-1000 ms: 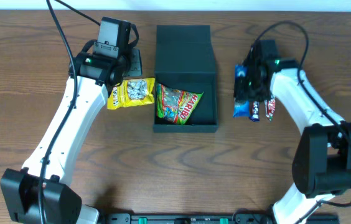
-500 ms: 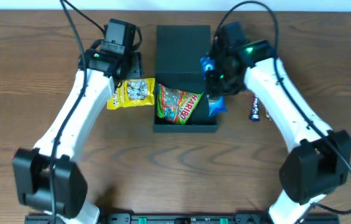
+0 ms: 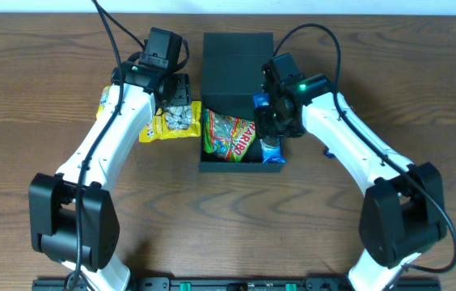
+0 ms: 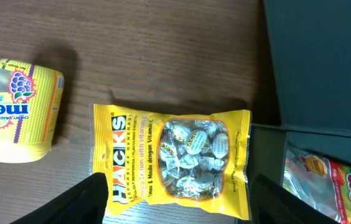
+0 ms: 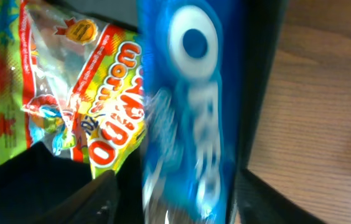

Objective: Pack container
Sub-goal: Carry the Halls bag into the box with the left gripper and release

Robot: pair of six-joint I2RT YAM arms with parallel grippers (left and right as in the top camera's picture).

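Right pincer [image 5: 169,205] (gripping Oreo pack [image 5: 191,106]), over container [image 3: 240,56]

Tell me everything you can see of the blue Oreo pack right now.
The Oreo pack is a long, glossy blue wrapper with white lettering and a white-ringed cookie logo, blurred in the right wrist view. It sits between the right gripper's dark fingers, over the container's right side, beside the Haribo bag. From overhead its lower end shows at the box's right front corner. Whether it touches the box floor cannot be told.
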